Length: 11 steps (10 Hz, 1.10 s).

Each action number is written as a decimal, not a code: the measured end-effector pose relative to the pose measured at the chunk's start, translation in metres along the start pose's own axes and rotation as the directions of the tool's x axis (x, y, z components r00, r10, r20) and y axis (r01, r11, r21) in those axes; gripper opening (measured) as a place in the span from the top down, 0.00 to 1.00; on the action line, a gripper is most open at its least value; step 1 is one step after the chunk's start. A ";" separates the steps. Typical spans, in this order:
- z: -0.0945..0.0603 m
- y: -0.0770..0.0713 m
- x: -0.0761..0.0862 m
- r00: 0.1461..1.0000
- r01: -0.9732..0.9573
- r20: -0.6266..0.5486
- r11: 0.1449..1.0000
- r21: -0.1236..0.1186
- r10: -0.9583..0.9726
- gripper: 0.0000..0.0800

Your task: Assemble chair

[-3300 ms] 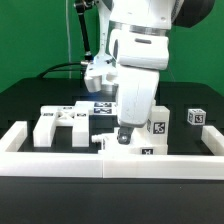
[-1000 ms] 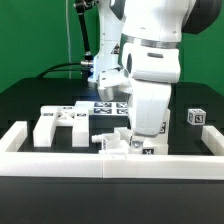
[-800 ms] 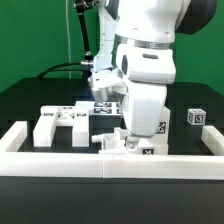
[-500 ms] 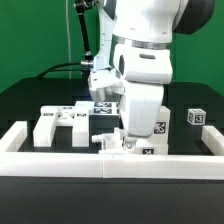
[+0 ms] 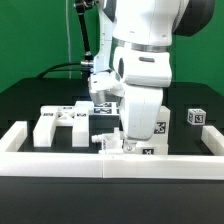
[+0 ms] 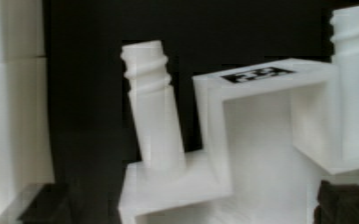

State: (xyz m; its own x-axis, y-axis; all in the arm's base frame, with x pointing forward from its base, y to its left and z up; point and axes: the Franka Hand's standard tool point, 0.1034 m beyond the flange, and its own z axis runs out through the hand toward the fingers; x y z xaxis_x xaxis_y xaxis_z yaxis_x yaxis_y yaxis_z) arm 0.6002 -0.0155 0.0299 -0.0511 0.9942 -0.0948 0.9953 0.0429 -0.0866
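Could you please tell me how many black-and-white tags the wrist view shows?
1: the tag sits on a face of the blocky chair part, beside the ridged peg. Others may be hidden.
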 end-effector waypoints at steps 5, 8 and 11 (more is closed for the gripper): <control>0.017 -0.007 -0.002 1.000 -0.003 -0.001 1.000 0.027 0.003 0.19; 0.018 -0.007 -0.002 1.000 -0.005 -0.001 1.000 0.027 0.005 0.30; 0.017 -0.007 -0.003 1.000 -0.006 0.000 1.000 0.027 0.006 0.58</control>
State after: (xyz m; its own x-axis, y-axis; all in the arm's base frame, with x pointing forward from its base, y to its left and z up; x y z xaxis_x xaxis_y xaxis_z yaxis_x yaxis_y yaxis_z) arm 0.5920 -0.0210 0.0137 -0.0446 0.9945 -0.0951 0.9931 0.0338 -0.1125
